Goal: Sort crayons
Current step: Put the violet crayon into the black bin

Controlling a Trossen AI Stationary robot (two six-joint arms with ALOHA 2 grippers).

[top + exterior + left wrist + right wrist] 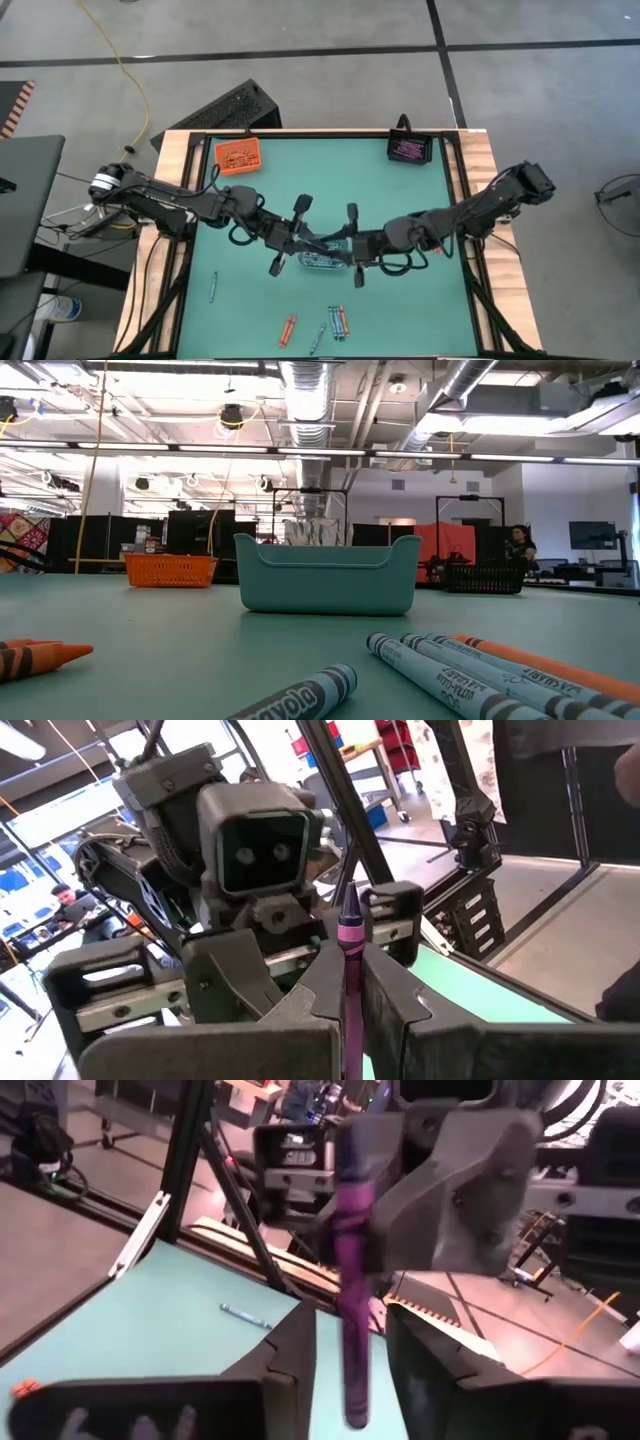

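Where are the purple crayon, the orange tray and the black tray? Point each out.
purple crayon [352, 1310]: right wrist view, middle of its shaft, held upright in the left tool.
orange tray [238, 155]: high view, centre of the tray.
black tray [410, 149]: high view, centre of the tray.

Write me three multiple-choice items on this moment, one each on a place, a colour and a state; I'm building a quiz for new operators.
1. Where does the orange tray stand?
A) at a corner of the green mat, on the left arm's side
B) mid-table, under the grippers
C) off the table

2. What colour is the crayon held in the left gripper?
A) orange
B) grey-blue
C) purple

3. How does the right gripper stand?
A) shut on the crayon
B) open, one finger on either side of the crayon
C) out of view

Answers: 1 A, the high view shows it at that corner. 2 C, the left wrist view shows a purple stick pinched there. 3 B, the right wrist view shows gaps beside the crayon.
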